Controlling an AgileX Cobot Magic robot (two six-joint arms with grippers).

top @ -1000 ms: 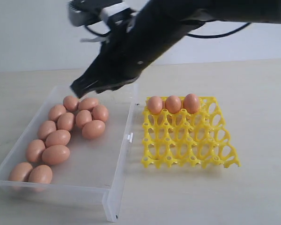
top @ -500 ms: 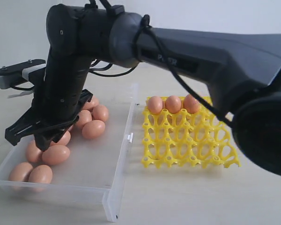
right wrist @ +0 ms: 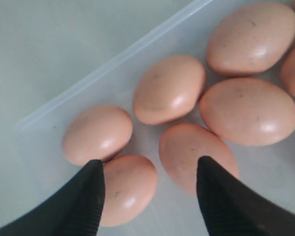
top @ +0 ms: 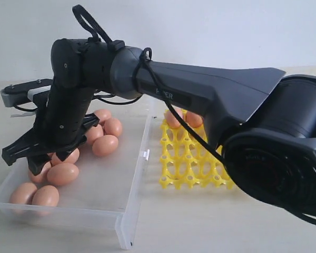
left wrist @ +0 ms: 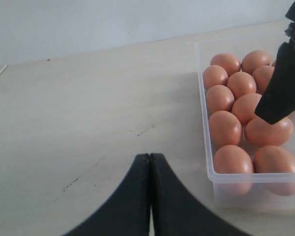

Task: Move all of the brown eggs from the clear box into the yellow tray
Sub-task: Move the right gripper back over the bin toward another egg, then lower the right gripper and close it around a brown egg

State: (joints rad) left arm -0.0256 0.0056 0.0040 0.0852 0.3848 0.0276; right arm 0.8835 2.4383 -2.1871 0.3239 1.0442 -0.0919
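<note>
Several brown eggs (top: pixel 105 145) lie in the clear box (top: pixel 131 174) on the left. The yellow tray (top: pixel 189 163) stands to its right, with two eggs (top: pixel 173 119) showing in its far row behind the arm. My right gripper (top: pixel 29 158) has reached across and hangs low over the eggs at the box's left side. In the right wrist view it (right wrist: pixel 150 168) is open, its fingers straddling two eggs (right wrist: pixel 130 189) without touching them. My left gripper (left wrist: pixel 150 157) is shut and empty over bare table beside the box (left wrist: pixel 205 147).
The right arm's thick black body (top: pixel 200 95) crosses above the box and covers the tray's right part. A small clasp tab (top: pixel 146 154) sits on the box wall facing the tray. Pale tabletop (left wrist: pixel 88 108) surrounds everything.
The right gripper has come down from above the box's far end to just over the eggs at its left side. Its jaws have gone from shut to open. The left gripper was already shut and has not moved.
</note>
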